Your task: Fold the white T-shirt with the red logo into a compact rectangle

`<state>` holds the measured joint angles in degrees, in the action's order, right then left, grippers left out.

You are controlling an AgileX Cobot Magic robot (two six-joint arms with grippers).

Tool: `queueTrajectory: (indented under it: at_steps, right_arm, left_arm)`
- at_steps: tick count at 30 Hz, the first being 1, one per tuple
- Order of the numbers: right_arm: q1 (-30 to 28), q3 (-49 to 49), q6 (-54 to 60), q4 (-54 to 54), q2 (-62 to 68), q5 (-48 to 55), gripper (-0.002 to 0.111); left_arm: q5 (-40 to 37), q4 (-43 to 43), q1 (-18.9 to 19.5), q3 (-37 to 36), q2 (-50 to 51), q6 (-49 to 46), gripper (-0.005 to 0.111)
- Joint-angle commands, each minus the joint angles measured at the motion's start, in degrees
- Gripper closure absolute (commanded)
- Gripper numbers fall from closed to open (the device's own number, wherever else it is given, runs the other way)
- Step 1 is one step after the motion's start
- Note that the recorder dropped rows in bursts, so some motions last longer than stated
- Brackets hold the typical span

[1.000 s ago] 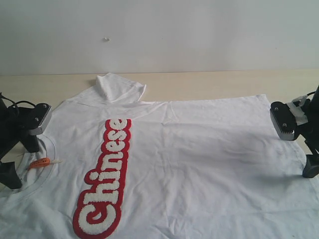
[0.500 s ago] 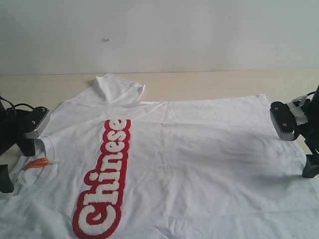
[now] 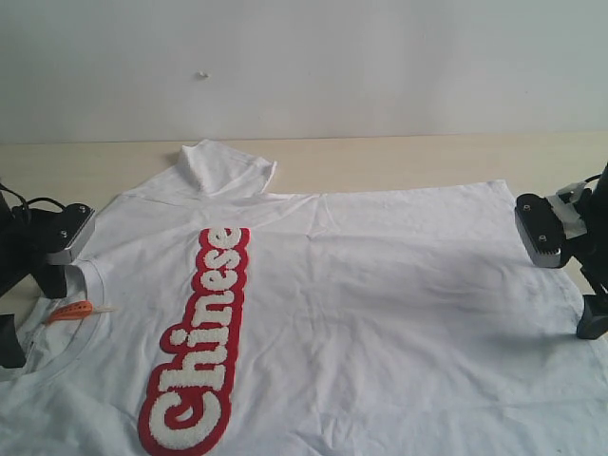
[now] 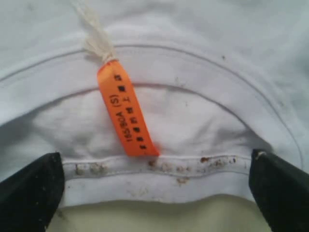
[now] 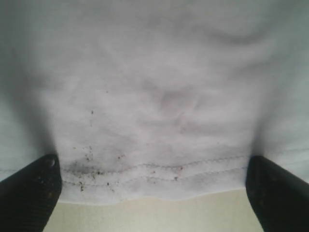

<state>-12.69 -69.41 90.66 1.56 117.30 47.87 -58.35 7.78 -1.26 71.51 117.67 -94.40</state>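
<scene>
**Both spread, nothing clamped**

At left tool (image 4: 154,195): fingers wide apart, straddling ribbed collar of white T-shirt (image 3: 380,304); orange neck tag (image 4: 126,112) just ahead, between the fingers. At right tool (image 5: 154,195): fingers likewise apart, stitched hem between them. Shirt flat on table (image 3: 408,157), spanning tool to tool; red logo (image 3: 201,342) near left tool, well apart from right.

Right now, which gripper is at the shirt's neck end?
The left gripper: the orange tag and collar lie by it. The right gripper faces only the plain hem.
</scene>
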Motion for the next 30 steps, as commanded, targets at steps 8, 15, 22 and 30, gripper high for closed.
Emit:
queueTrajectory:
  at_steps: [8,15,22,30]
  right_arm:
    - [0.03,0.48,0.09,-0.04,1.42,-0.86,0.003]
    - [0.03,0.48,0.09,-0.04,1.42,-0.86,0.003]
    - [0.03,0.48,0.09,-0.04,1.42,-0.96,0.003]
    - [0.03,0.48,0.09,-0.04,1.42,-1.11,0.003]
  left_arm:
    - [-0.87,-1.19,0.11,-0.35,0.41,3.05,0.003]
    - [4.3,-1.54,0.11,-0.35,0.41,5.09,0.003]
    - [6.08,-1.23,0.11,-0.35,1.36,7.13,0.003]
    - [8.05,-1.35,0.11,-1.64,2.0,7.95,0.003]
